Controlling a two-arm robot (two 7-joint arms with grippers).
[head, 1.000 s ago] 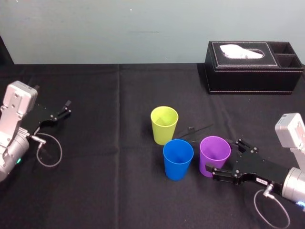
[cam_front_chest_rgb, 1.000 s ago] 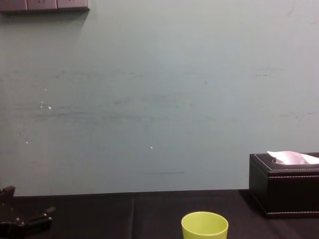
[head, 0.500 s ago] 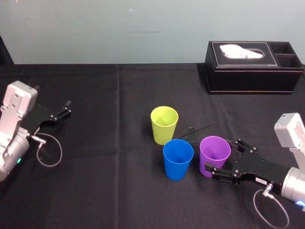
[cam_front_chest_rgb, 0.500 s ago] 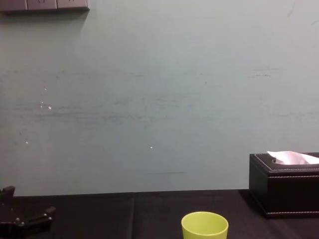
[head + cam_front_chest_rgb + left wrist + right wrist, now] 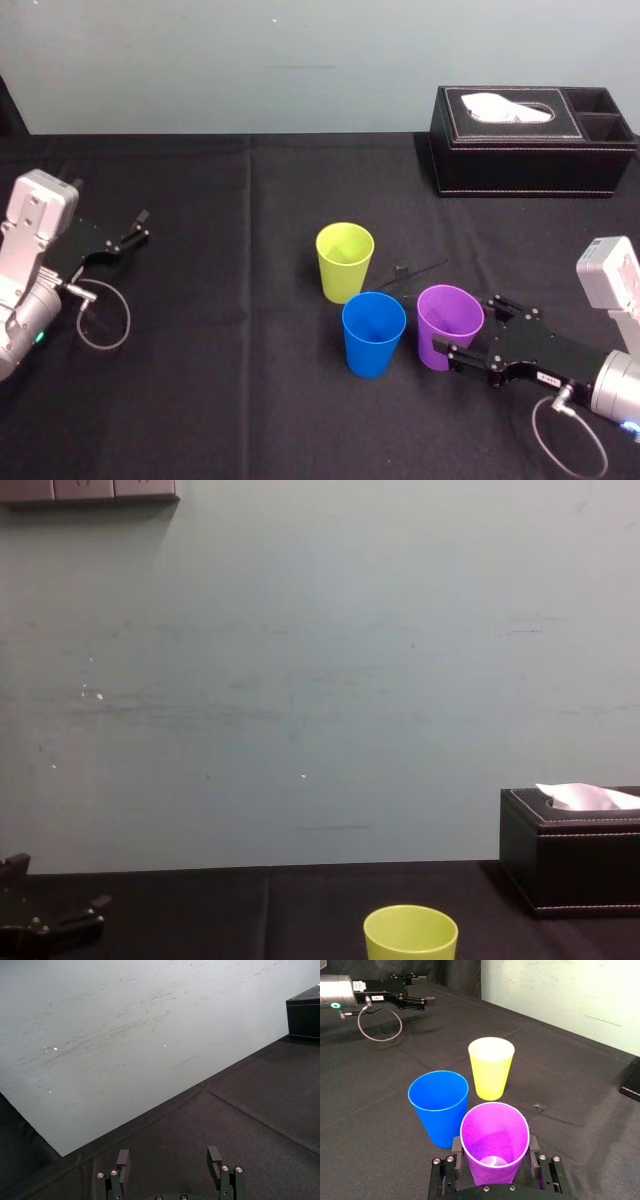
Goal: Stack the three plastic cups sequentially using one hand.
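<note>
While left hand (image 5: 170, 1159) idles spread apart, right hand (image 5: 495, 1147) clamped around purple cup (image 5: 449, 322), beside blue cup (image 5: 373, 335).

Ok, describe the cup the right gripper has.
Nearer than the tissue box, right of the idle left gripper, three cups cluster. Take the rightmost, held in the right gripper. It is the purple cup, beside the blue cup and lime cup.

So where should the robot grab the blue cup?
Probably its side wall, fingers either side, coming from the robot's near side. The blue cup stands upright; the green cup is behind it, the purple cup, in the right gripper, crowds its right. The left gripper sits parked far left.
</note>
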